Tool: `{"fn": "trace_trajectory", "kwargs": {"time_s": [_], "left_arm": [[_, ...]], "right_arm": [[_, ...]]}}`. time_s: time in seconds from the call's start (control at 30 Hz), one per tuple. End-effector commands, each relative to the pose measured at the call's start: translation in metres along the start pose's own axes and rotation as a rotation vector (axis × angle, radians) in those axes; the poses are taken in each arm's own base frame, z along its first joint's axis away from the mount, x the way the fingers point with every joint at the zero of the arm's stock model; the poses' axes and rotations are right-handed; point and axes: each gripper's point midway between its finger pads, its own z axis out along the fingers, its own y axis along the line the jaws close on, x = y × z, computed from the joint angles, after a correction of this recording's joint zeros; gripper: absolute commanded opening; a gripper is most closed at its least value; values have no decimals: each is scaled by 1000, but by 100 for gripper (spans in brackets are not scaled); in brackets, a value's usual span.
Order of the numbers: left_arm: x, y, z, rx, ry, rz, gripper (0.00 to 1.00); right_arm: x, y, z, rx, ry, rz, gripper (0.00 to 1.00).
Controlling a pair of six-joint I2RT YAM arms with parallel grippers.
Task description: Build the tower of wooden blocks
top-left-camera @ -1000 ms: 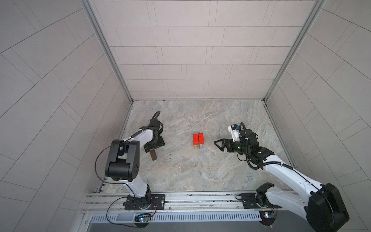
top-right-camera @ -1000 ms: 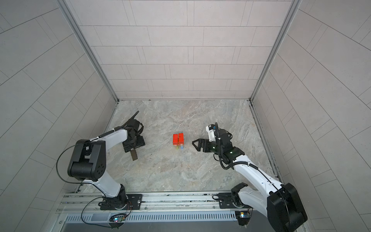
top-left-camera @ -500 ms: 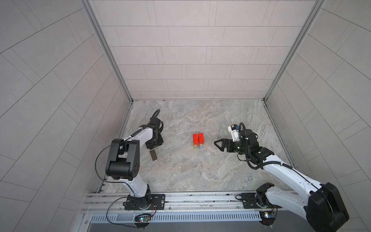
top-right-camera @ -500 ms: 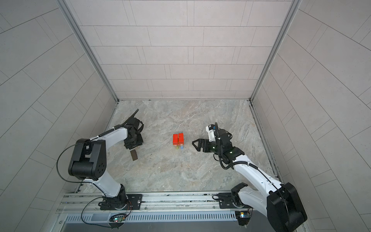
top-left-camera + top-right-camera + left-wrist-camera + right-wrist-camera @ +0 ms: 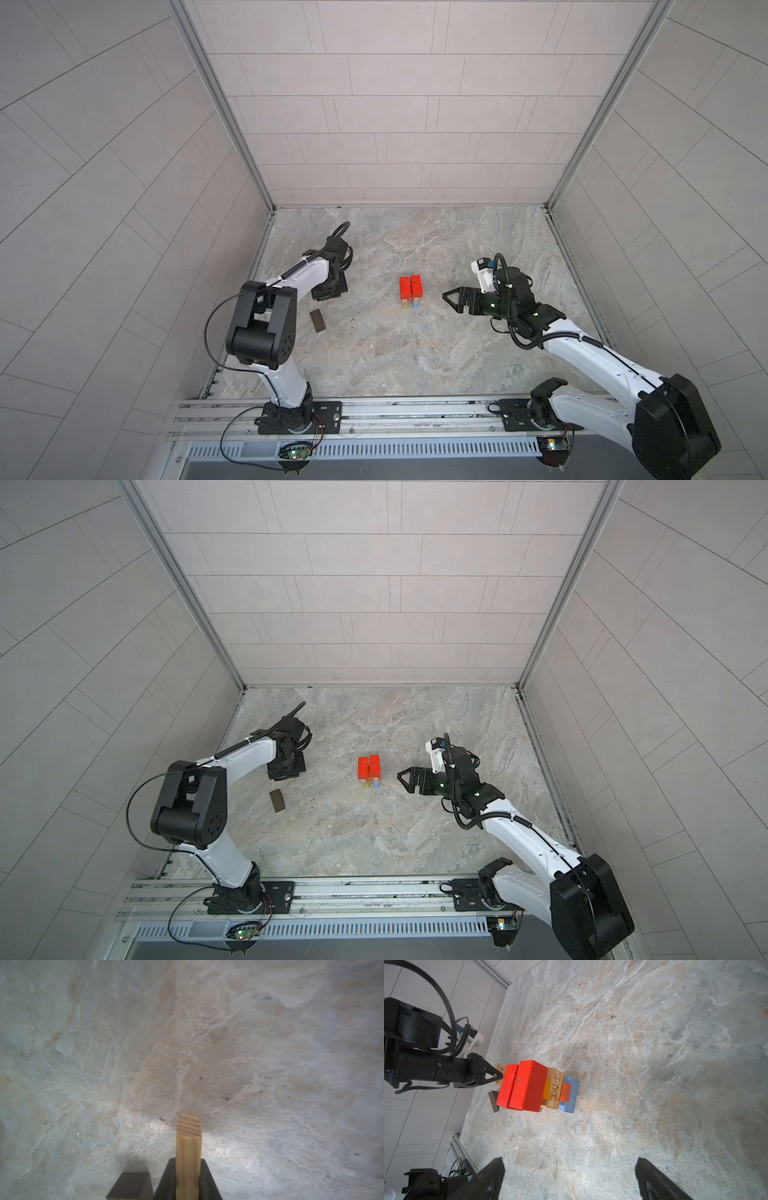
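Since a second ago my left arm has drawn back from the dark brown block (image 5: 318, 321), which lies flat on the table (image 5: 374, 361). The left fingers (image 5: 166, 1180) now pinch a tan block (image 5: 188, 1153); both top views hide it under the wrist, so I see it only in the wrist views. My right fingers (image 5: 490, 1180) stand wide apart, aimed at the tower (image 5: 410, 291) mid-table, whose lowest layers I can barely make out from above.
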Motion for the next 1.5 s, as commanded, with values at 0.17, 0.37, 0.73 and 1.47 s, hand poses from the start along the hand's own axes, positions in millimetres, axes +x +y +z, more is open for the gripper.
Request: {"fn": "trace_trajectory", "kwargs": {"time_s": [0.17, 0.37, 0.73, 1.47], "left_arm": [[9, 0, -5, -270, 21, 205, 12], [13, -17, -1, -352, 32, 313, 26], [4, -37, -27, -303, -24, 315, 49], [-5, -5, -6, 1, 128, -85, 51]], "right_arm": [[0, -2, 0, 1, -11, 1, 100], [0, -3, 0, 6, -10, 1, 99], [0, -4, 1, 9, -9, 1, 99], [1, -3, 0, 4, -7, -2, 100]]}}
